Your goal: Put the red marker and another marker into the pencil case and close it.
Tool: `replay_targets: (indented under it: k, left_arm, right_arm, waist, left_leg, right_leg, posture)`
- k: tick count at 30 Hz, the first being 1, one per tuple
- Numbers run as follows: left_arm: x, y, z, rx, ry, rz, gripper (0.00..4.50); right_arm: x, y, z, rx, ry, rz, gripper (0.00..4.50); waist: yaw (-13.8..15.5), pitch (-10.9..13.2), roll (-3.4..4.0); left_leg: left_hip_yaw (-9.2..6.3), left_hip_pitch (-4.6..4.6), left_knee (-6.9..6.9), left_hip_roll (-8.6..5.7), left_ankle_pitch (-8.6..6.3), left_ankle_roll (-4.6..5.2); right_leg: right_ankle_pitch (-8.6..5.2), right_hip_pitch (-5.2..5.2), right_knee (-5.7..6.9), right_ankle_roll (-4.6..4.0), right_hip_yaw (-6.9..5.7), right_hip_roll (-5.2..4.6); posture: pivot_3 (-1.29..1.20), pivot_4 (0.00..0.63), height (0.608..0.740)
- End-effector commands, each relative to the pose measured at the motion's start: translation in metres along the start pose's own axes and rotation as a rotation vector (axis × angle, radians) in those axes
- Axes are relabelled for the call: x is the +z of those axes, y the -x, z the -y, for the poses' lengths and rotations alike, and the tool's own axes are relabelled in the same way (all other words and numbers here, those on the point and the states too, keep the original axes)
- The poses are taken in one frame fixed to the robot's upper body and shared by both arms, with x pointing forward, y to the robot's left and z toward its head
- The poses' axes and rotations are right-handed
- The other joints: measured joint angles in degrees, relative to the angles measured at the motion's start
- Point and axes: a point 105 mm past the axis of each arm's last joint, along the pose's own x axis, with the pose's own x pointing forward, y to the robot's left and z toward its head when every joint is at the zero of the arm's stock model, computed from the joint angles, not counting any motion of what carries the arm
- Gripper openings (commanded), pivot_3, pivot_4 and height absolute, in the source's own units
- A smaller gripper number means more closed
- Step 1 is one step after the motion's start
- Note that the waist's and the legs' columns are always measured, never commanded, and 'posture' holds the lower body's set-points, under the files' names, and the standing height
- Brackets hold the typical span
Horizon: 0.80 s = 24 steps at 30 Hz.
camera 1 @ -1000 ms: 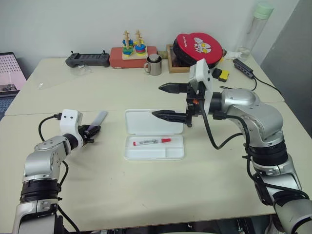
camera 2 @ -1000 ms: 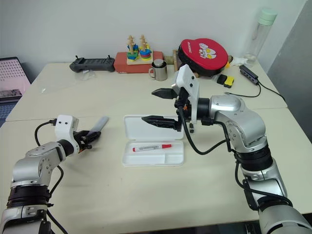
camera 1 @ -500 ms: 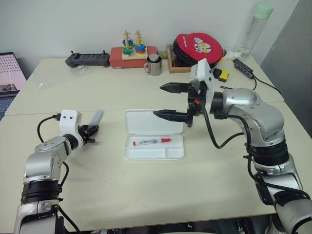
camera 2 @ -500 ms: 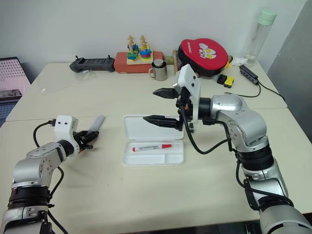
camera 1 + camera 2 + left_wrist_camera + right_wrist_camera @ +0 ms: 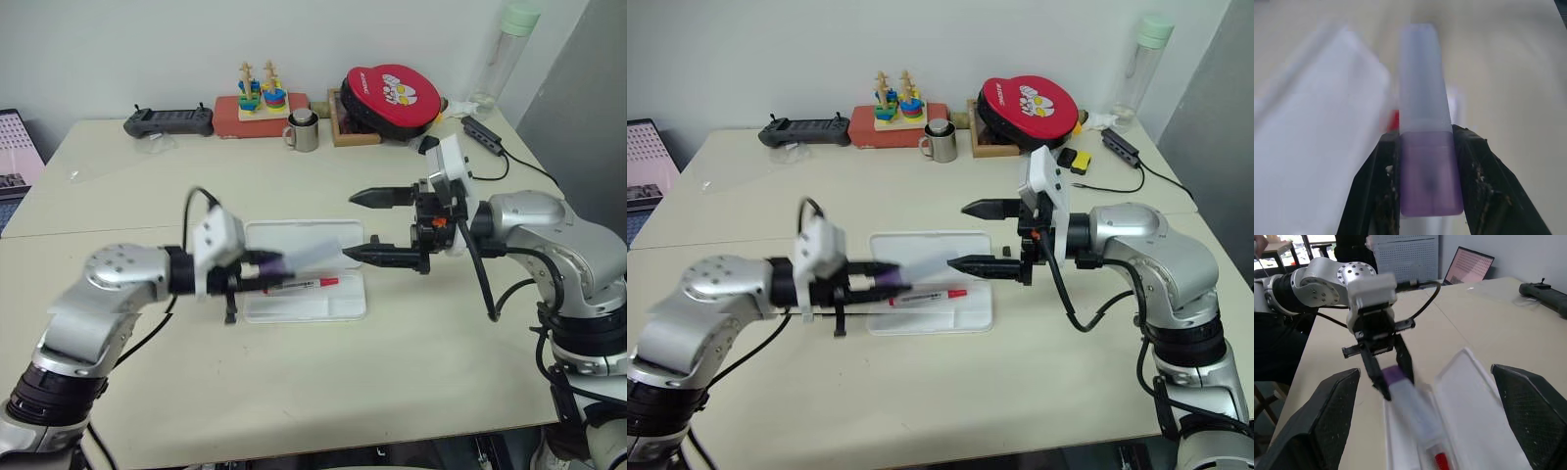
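Note:
The pencil case (image 5: 306, 234) lies open in the middle of the table, lid flat behind the tray. The red marker (image 5: 300, 286) lies lengthwise in the tray's back compartment. My left gripper (image 5: 253, 264) is shut on the lilac marker (image 5: 312, 257), which it holds by the darker purple end, roughly level, just above the tray and the red marker. The left wrist view shows both fingers (image 5: 1382, 186) clamped on the lilac marker (image 5: 1424, 107). My right gripper (image 5: 349, 227) hovers open above the case's right end, pointing left, with nothing between its fingers.
Along the back edge stand a steel mug (image 5: 303, 130), a ring-stacking toy on a red box (image 5: 254, 99), a black controller (image 5: 168, 121), a red round case (image 5: 393, 92) and a bottle (image 5: 498, 51). A cable (image 5: 509, 162) runs at the right. A laptop (image 5: 12, 147) sits at far left.
My left arm swung right, carrying the lilac marker from left of the case to just above its tray, and turned the marker level. My right gripper drew back slightly to the right, still open.

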Motion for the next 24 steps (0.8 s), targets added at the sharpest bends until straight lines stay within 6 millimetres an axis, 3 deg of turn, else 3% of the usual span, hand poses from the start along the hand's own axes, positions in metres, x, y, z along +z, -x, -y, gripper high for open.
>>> replay_targets:
  k: [1, 12, 19, 21, 24]
  left_arm:
    - [-0.018, 0.004, -0.002, -0.039, -0.107, -0.112, 1.19]
    - [-0.037, -0.003, -0.008, -0.045, -0.156, -0.108, 1.19]
    - [-0.032, -0.012, -0.016, -0.054, -0.189, -0.091, 1.19]
    - [-0.031, -0.012, -0.016, -0.056, -0.19, -0.088, 1.89]
    - [-0.03, -0.012, -0.017, -0.052, -0.187, -0.086, 2.53]
  right_arm:
    - [-0.002, -0.001, -0.01, 0.0, 0.032, -0.03, 4.5]
    - [-0.018, -0.003, -0.019, -0.004, -0.001, -0.074, 4.5]
    - [-0.02, -0.004, -0.021, -0.003, -0.01, -0.078, 4.5]
    - [-0.021, -0.004, -0.022, -0.006, -0.014, -0.078, 4.5]
    - [-0.022, -0.004, -0.022, -0.017, -0.02, -0.077, 4.5]
  waist:
    - [0.2, 0.0, -0.01]
    - [0.4, 0.0, -0.02]
    - [0.5, 0.0, -0.03]
    - [0.5, 0.0, -0.03]
    - [0.4, 0.0, -0.03]
  left_leg:
    - [0.01, -0.02, 0.03, -0.02, 0.0, 0.0]
    - [-0.03, -0.05, 0.03, -0.05, 0.0, 0.01]
    - [-0.04, -0.06, 0.06, -0.06, 0.0, 0.01]
    - [-0.04, -0.05, 0.05, -0.05, 0.0, 0.01]
    - [-0.05, -0.05, 0.06, -0.05, 0.0, 0.01]
  right_leg:
    - [0.0, 0.0, -0.02, 0.0, 0.0, 0.0]
    - [0.0, 0.0, -0.05, 0.01, -0.07, -0.04]
    - [0.0, 0.01, -0.04, 0.01, -0.08, -0.04]
    - [0.0, 0.01, -0.04, 0.01, -0.08, -0.04]
    - [0.0, 0.01, -0.03, 0.01, -0.08, -0.04]
  posture:
    - [0.0, 0.15, 0.74]
    - [0.0, 0.15, 0.74]
    - [0.0, 0.15, 0.74]
    - [0.0, 0.15, 0.74]
    - [0.0, 0.15, 0.74]
